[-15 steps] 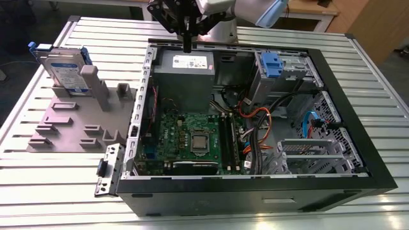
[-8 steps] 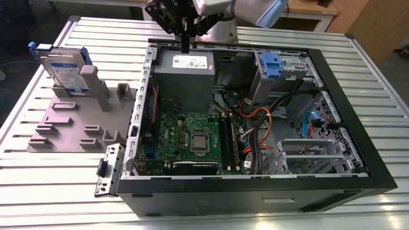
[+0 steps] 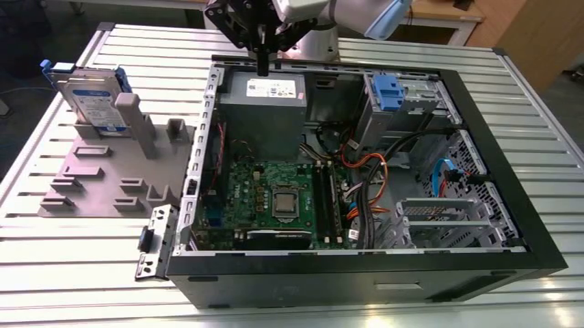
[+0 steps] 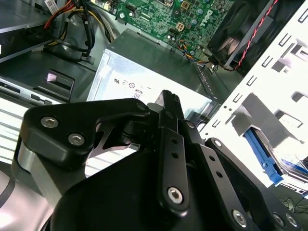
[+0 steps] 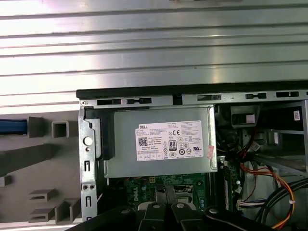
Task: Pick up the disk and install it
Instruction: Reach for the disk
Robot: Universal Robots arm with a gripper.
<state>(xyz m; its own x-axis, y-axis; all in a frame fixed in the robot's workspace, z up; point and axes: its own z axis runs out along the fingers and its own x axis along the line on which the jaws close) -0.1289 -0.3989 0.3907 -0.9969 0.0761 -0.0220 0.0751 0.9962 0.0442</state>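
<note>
Slatted metal table [image 3: 137, 48], glare on slats. Past the gripper [image 3: 262, 68]: wooden desk [image 3: 452, 19], wood panel [image 3: 534, 34]. Dark floor [image 3: 23, 61] beside table.

The exterior view looks from high up and well back, tilted down over the whole open case [image 3: 365, 273] on the table [image 3: 73, 287]. The first wrist view looks straight down on the power supply [image 5: 159, 144] from fairly near, taking in the case wall and the table beyond it. The second wrist view sits close behind the claw [image 4: 168, 98], looking slantwise past it. All three views share the power supply and the board [image 3: 278, 198] beside it.
</note>
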